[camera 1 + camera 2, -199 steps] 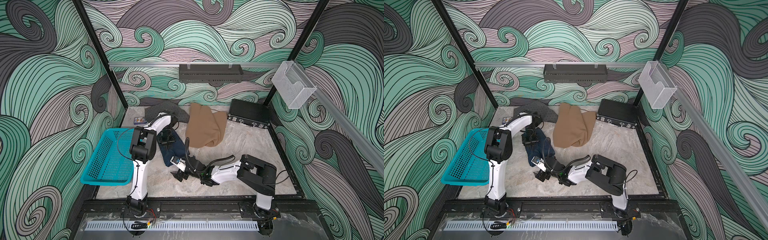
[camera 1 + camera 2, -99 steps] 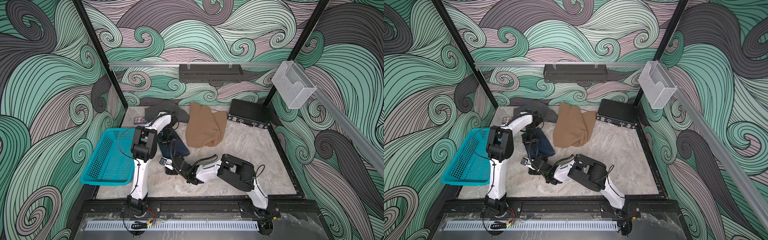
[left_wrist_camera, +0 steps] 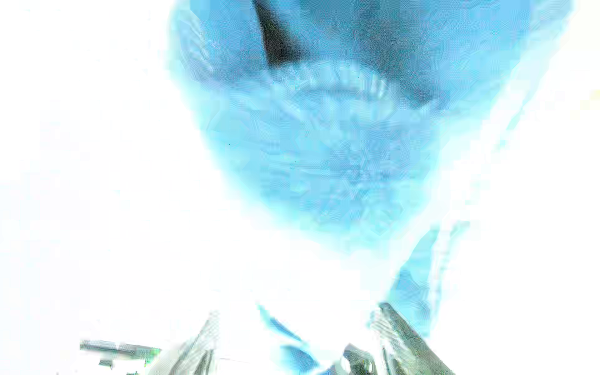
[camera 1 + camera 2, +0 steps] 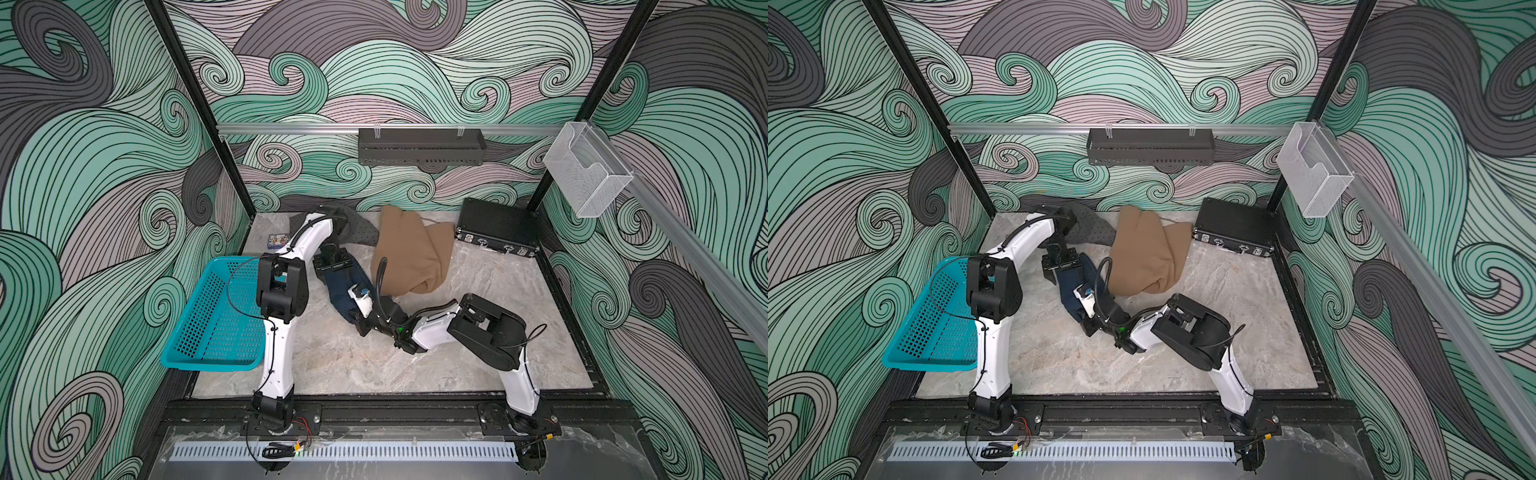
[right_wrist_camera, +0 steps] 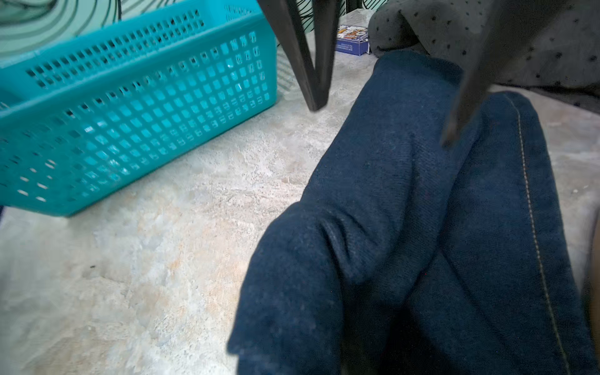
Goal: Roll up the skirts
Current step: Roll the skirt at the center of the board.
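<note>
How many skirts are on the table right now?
3. The denim skirt lies in the middle. The tan skirt is beside it, toward the black case. The dotted grey skirt is at the back, partly hidden by the left arm. No others are visible.

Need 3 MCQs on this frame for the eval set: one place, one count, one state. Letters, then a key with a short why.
1. Where does the teal basket stand?
A. On the black case
B. On the wall rail
C. At the edge of the table, beside the left arm

2. How many skirts lie on the table?
A. Two
B. Three
C. Four

3. What state is the tan skirt in?
A. Lying loose, unrolled
B. Rolled tight inside the basket
C. Hanging from the wall rail

Key:
1 C: in both top views the basket sits at the table's edge next to the left arm.
2 B: the denim skirt, the tan skirt and the grey dotted skirt are on the table.
3 A: it lies crumpled on the table with no roll formed.
</note>
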Robot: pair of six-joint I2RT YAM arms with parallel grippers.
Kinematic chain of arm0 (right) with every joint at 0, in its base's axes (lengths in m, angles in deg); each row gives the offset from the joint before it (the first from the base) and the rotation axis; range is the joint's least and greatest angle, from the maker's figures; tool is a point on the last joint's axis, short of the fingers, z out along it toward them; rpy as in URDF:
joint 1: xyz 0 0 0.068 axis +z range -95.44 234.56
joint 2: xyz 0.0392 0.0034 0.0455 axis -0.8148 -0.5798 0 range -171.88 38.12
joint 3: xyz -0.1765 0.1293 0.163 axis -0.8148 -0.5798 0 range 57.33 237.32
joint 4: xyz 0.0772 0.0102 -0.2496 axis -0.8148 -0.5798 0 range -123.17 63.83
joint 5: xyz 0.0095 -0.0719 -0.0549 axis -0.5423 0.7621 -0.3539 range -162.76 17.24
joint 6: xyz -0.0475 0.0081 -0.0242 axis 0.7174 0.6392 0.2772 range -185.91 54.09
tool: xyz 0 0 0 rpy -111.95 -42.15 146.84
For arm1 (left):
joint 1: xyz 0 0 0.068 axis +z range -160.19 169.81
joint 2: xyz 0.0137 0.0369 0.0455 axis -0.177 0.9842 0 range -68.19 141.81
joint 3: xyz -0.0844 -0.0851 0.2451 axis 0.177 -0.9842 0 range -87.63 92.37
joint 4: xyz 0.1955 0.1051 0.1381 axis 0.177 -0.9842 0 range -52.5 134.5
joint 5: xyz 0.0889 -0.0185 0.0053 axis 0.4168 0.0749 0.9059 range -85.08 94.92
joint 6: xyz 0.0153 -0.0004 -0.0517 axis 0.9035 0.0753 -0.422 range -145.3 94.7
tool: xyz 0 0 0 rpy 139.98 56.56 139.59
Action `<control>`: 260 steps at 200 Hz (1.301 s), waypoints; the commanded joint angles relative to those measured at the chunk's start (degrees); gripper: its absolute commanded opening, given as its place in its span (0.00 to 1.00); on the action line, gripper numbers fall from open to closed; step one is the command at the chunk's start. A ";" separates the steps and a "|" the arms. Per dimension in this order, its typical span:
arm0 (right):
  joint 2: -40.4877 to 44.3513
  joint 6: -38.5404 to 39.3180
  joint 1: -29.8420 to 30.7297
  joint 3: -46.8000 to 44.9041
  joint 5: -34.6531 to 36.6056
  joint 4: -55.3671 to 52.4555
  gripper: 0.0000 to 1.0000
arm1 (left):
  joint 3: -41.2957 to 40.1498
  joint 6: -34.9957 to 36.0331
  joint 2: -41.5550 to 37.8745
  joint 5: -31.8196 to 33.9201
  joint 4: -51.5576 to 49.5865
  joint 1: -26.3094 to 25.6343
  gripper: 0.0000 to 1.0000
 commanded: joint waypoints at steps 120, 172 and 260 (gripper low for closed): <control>-8.80 -37.01 -11.00 -6.53 -24.75 22.63 0.00 | -33.71 -2.62 -15.64 -17.75 34.99 0.62 0.81; -8.97 -38.41 -10.96 -6.55 -27.33 22.26 0.00 | -30.20 -6.17 -9.45 -10.67 34.09 -1.88 0.76; 0.73 -34.09 -11.00 -9.20 -25.57 4.28 0.43 | -29.46 -12.74 -4.23 5.63 29.97 -4.41 0.01</control>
